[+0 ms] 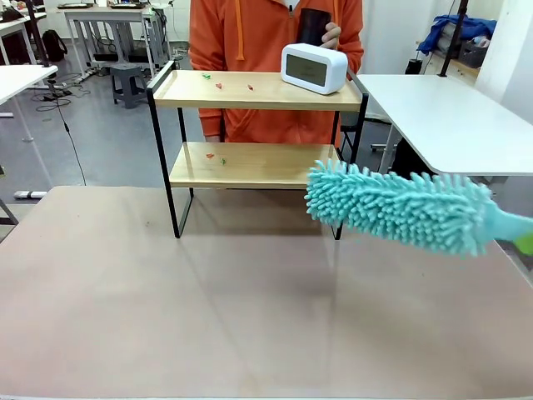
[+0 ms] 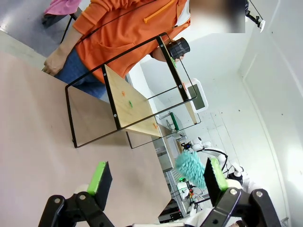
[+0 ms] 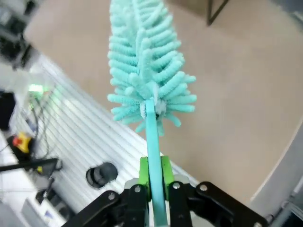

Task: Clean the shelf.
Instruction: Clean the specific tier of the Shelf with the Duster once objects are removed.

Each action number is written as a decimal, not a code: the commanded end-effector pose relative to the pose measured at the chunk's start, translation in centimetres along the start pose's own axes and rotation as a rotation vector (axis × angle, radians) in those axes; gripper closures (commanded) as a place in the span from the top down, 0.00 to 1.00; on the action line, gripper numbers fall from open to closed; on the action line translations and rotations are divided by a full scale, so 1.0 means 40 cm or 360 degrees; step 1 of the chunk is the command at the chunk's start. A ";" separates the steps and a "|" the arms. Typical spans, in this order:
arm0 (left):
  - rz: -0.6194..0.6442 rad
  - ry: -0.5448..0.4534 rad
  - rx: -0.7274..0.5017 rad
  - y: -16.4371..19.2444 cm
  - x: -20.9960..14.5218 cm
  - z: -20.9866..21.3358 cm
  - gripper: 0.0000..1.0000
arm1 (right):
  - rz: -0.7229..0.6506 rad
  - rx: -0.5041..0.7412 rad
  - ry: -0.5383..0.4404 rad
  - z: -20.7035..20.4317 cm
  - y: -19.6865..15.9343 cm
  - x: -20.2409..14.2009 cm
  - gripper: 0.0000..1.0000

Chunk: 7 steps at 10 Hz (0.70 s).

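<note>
The shelf (image 1: 250,89) stands at the far middle of the brown table, two wooden boards in a black frame. Small red and green scraps (image 1: 218,83) lie on both boards. A white digital clock (image 1: 313,67) sits on the top board's right end, with a person's hand just behind it holding a dark cup (image 1: 311,25). A teal fluffy duster (image 1: 391,205) hovers in front of the shelf's right leg. My right gripper (image 3: 154,177) is shut on the duster's handle (image 3: 152,137). My left gripper (image 2: 156,177) hangs open above the table, well short of the shelf (image 2: 130,106).
A person in an orange hoodie (image 1: 250,33) stands right behind the shelf. A white table (image 1: 450,117) sits at the right, another (image 1: 21,77) at the far left. Bare brown tabletop (image 1: 208,317) spreads in front of the shelf.
</note>
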<state>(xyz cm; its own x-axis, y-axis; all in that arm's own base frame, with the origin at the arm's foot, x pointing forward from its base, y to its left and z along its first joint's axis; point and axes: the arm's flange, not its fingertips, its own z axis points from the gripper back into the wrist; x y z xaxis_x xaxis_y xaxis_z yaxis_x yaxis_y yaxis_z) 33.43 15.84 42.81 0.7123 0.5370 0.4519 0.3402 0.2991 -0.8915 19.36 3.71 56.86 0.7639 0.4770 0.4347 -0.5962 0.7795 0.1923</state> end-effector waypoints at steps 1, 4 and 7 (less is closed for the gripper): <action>-0.0033 -0.0001 -0.0022 -0.002 -0.001 0.002 1.00 | -0.0175 -0.0087 -0.0108 -0.129 0.004 0.078 0.14; -0.0033 -0.0001 -0.0022 -0.002 -0.001 0.002 1.00 | -0.0137 -0.0095 -0.0077 -0.071 0.002 0.107 0.14; -0.0033 -0.0001 -0.0022 -0.002 -0.001 0.002 1.00 | -0.0206 -0.0121 -0.0282 -0.149 0.032 0.178 0.14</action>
<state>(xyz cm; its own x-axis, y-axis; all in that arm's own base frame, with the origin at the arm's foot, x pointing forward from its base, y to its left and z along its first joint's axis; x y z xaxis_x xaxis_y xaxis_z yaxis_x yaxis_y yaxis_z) 33.43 15.85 42.83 0.7121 0.5369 0.4523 0.3405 0.2993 -0.8913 25.48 9.15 55.89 0.7888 0.3566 0.5006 -0.4919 0.8546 0.1664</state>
